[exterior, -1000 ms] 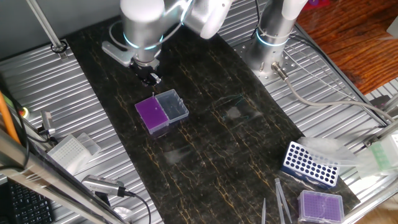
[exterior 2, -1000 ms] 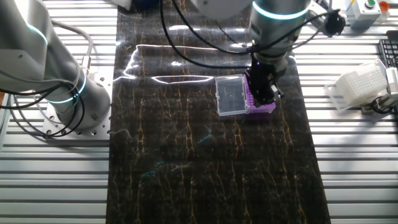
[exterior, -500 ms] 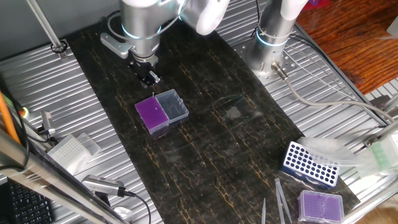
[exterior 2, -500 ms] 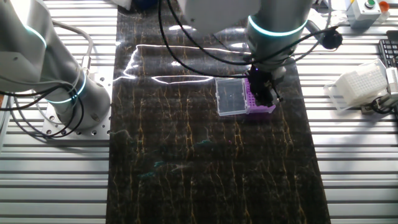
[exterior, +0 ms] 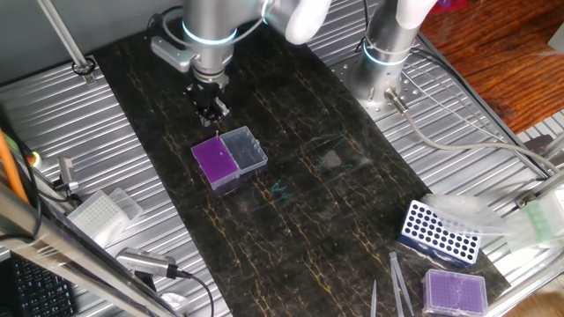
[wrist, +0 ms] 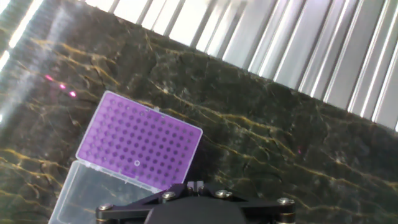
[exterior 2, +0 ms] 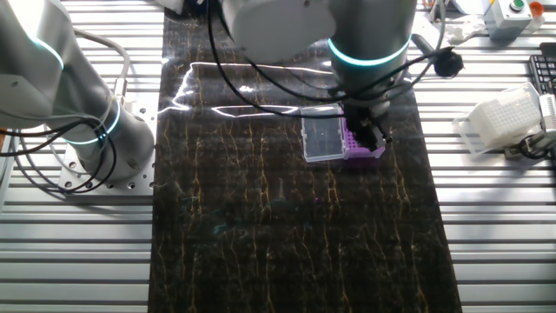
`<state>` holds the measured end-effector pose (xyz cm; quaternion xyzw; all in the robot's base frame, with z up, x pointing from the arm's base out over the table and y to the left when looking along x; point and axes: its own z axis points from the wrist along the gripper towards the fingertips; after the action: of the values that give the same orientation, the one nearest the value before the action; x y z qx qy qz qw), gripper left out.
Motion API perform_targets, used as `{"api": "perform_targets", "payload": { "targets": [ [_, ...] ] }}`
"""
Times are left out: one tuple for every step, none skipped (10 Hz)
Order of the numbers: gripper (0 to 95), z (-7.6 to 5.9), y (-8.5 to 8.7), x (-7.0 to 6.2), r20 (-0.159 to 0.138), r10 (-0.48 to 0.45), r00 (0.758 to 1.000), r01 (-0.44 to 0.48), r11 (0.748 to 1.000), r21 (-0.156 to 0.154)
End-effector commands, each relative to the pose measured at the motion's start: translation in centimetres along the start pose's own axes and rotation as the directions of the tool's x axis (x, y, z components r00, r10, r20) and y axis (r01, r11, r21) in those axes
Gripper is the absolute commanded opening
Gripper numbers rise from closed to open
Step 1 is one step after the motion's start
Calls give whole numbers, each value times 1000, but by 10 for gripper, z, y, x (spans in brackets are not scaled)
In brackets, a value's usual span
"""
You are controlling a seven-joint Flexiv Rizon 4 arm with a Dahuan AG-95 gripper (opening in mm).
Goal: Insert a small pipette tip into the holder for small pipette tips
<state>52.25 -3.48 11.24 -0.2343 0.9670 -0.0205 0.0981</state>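
Observation:
The holder for small pipette tips (exterior: 217, 161) is a small box with a vivid purple grid top and a clear lid (exterior: 245, 150) folded open beside it, on the dark mat. It also shows in the other fixed view (exterior 2: 360, 139) and the hand view (wrist: 140, 140). One pale dot (wrist: 137, 163) sits in a hole near the grid's lid-side edge; it looks like a small pipette tip. My gripper (exterior: 211, 110) hangs just above the holder's far edge, apart from it. Its fingertips (wrist: 194, 185) meet, shut, with nothing showing between them.
A blue rack with large round holes (exterior: 438, 232) and a paler purple-topped box (exterior: 455, 291) stand at the mat's near right corner, with tweezers (exterior: 398, 282) beside them. A white tip box (exterior: 100, 213) lies on the ribbed table at left. A second arm's base (exterior: 388, 55) stands behind.
The gripper has kept its height and barely shifted, turning a little, and the arm above it has swung round. The holder has not moved.

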Motion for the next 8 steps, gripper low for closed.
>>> {"api": "perform_targets", "payload": {
  "targets": [
    [0,0,0,-3,16,-4,1000,4,1000,-18],
    [0,0,-1,-6,16,-4,1000,4,1000,-18],
    [0,2,-2,-8,25,-2,1000,3,1000,-15],
    [0,4,-2,-10,35,4,999,-4,1000,-14],
    [0,8,-3,-12,39,5,999,-5,1000,-12],
    [190,10,-3,-13,42,6,999,-5,1000,-13],
    [190,11,-3,-13,45,7,999,-7,1000,-15],
    [190,11,-3,-13,48,6,999,-6,1000,-17]
  ]
}}
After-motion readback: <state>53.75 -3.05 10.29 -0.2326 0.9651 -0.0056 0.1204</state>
